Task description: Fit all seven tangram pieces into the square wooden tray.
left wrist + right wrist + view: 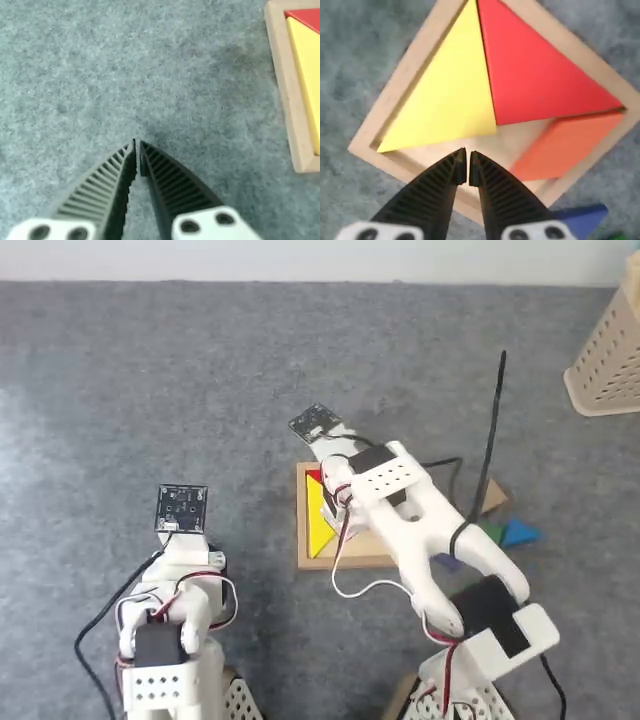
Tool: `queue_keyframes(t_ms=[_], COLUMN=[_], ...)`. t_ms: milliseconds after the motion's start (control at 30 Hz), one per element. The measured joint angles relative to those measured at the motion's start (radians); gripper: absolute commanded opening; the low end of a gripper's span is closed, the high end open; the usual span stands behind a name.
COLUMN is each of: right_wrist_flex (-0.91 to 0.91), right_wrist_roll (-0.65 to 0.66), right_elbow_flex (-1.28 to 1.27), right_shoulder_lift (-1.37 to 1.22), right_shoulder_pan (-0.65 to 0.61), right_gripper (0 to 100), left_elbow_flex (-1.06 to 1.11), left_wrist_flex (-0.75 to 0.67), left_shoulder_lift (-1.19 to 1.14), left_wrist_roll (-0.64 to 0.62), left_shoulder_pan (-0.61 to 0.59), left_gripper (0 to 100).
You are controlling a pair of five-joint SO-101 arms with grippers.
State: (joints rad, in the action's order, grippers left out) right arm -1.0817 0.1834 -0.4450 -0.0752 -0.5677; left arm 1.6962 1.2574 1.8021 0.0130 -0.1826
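Note:
The square wooden tray holds a large yellow triangle, a large red triangle and an orange piece. My right gripper hangs shut and empty over the bare wooden patch beside the yellow triangle's tip. In the high view the right arm covers most of the tray, leaving the yellow triangle visible. My left gripper is shut with nothing in it over the grey carpet, left of the tray. Blue, green, purple and tan pieces lie right of the tray.
A beige perforated basket stands at the far right edge. A black cable rises beside the right arm. Grey carpet stretches open across the left and back.

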Motion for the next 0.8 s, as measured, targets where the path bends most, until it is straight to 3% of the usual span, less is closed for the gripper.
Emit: queue_keyframes(t_ms=[367, 800], right_wrist_flex=[-0.002, -0.066], right_wrist_roll=[0.003, 0.003], right_elbow_flex=[0.133, 0.180], right_shoulder_lift=[-0.184, -0.163], right_shoulder_pan=[0.000, -0.003], right_gripper=[2.6, 2.7], left_elbow_flex=[0.000, 0.000], left_wrist_flex=[0.000, 0.000], left_shoulder_lift=[0.000, 0.000], left_wrist_roll=[0.000, 0.000], left_shoulder_pan=[0.000, 0.000], left_gripper=[1, 1])
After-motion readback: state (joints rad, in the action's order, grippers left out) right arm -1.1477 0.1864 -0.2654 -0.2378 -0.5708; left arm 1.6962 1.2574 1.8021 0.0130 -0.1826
